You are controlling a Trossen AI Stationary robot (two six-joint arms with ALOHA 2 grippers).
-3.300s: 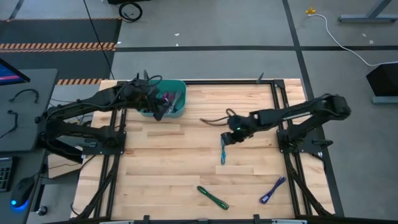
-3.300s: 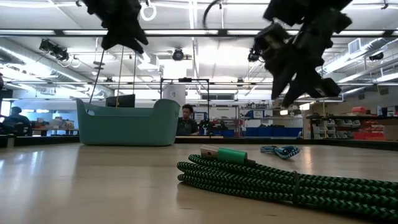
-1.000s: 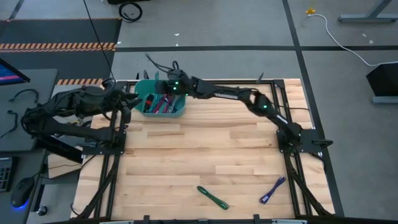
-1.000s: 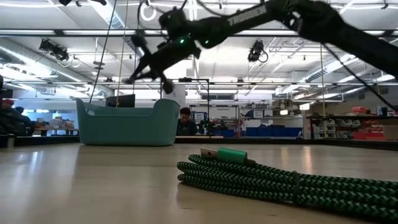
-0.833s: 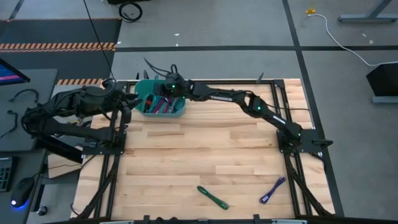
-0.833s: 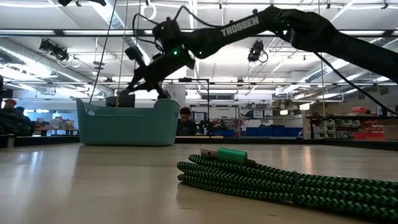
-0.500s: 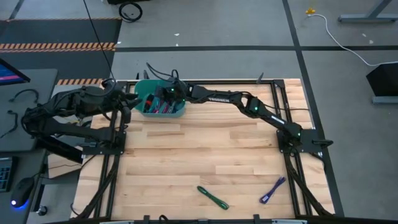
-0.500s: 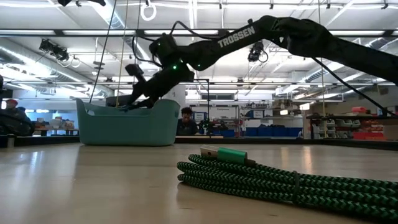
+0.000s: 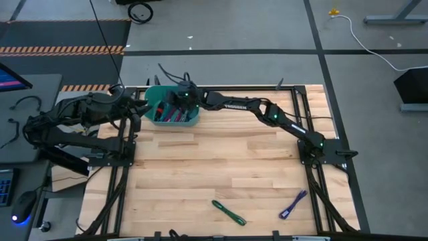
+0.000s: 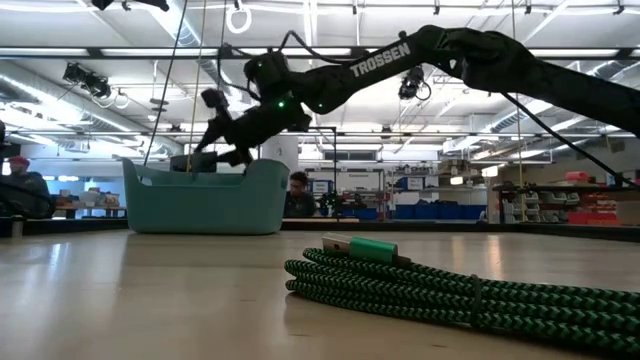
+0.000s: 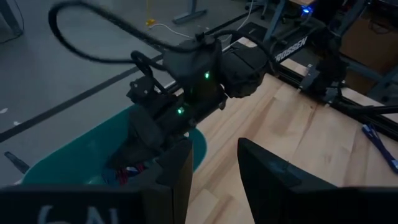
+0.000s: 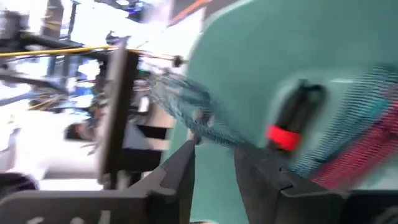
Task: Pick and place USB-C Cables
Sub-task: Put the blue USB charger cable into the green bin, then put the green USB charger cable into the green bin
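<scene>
A teal bin (image 9: 192, 122) (image 10: 205, 200) stands near the table's far left corner, with several cable bundles (image 9: 170, 115) lying in it. My right gripper (image 9: 175, 102) (image 10: 218, 150) (image 12: 214, 165) hovers open over the bin. Past its fingertips the right wrist view shows a teal-blue cable (image 12: 183, 106), a red-black one (image 12: 291, 121) and a magenta one (image 12: 357, 155) lying in the bin. A green cable (image 9: 229, 212) (image 10: 450, 290) and a purple cable (image 9: 293, 204) rest flat on the table near its near edge. My left gripper (image 9: 138, 112) (image 11: 214, 162) waits open beside the bin's left side.
The right arm stretches across the far part of the table from its base (image 9: 321, 150) at the right. Black frame rails run along the table's edges. People show in the room behind the table in the low view.
My right gripper has moved toward the table's left over the bin and dipped to its rim with the teal-blue cable at its fingertips. It has then risen slightly, and no cable hangs below it in the low view now. The left arm has risen and moved away from the bin.
</scene>
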